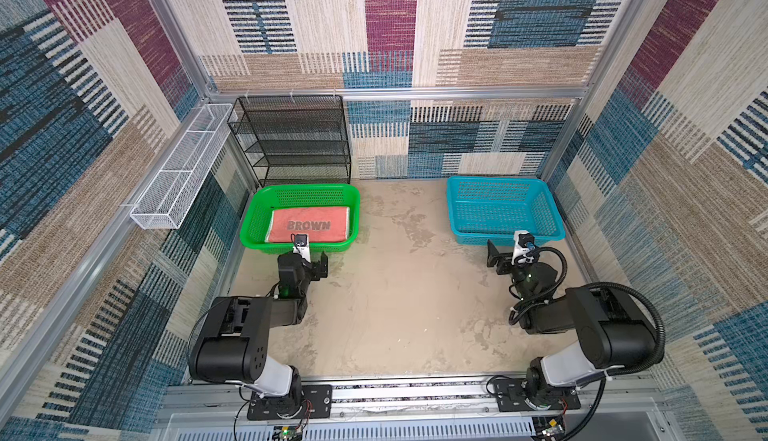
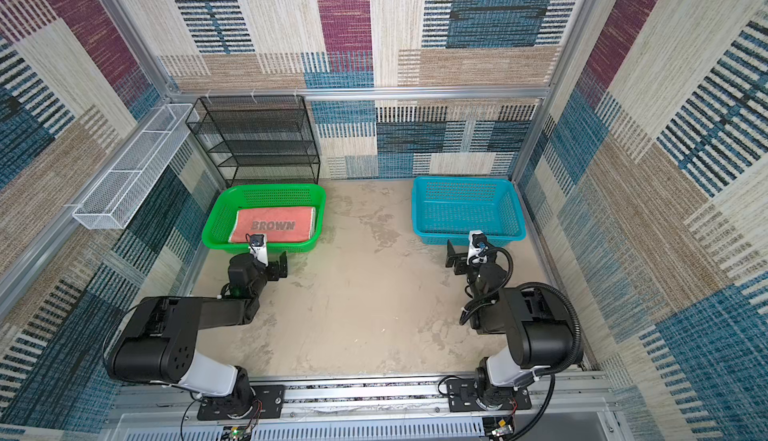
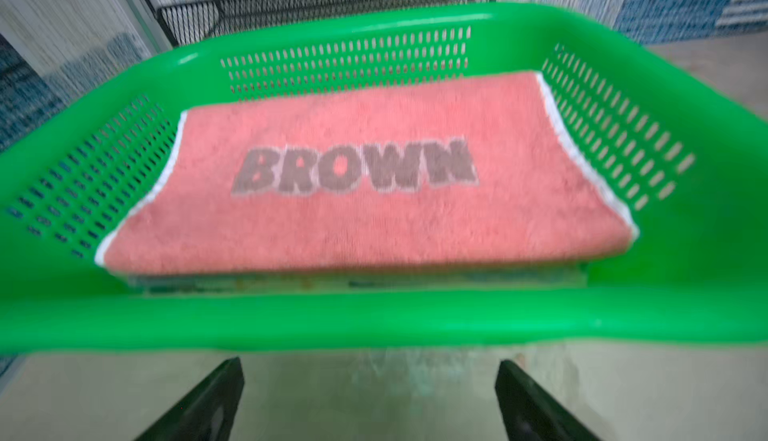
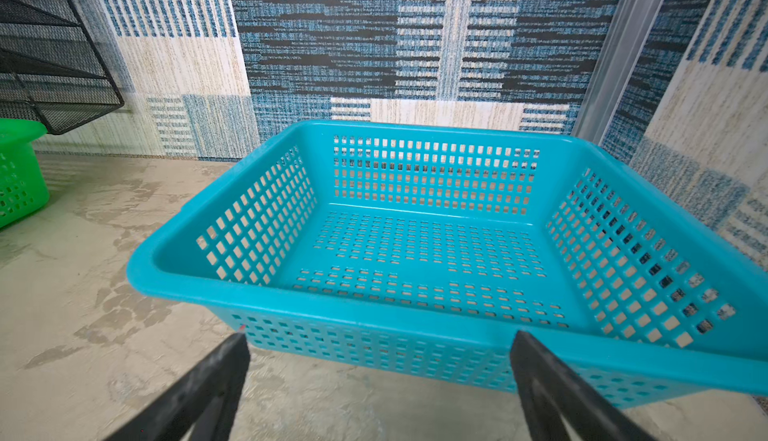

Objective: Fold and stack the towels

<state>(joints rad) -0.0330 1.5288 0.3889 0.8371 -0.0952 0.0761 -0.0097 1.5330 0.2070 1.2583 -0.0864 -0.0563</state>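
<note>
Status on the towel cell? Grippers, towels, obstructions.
Open and empty: left gripper, right gripper, both short of the baskets. In green basket: coral BROWN towel, folded flat, blurred cloth layers under it. Nothing in blue basket, nothing in the way.

Bright even light, faint shadows, coral towel [image 3: 365, 227] blurred in left wrist view, others sharp

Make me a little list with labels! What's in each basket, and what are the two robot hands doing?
Green basket: folded pink towel saying BROWN, on top of other cloth layers
Blue basket: nothing inside
Left gripper: open, empty, facing the green basket
Right gripper: open, empty, facing the blue basket
Behind green basket: black mesh shelf
</note>
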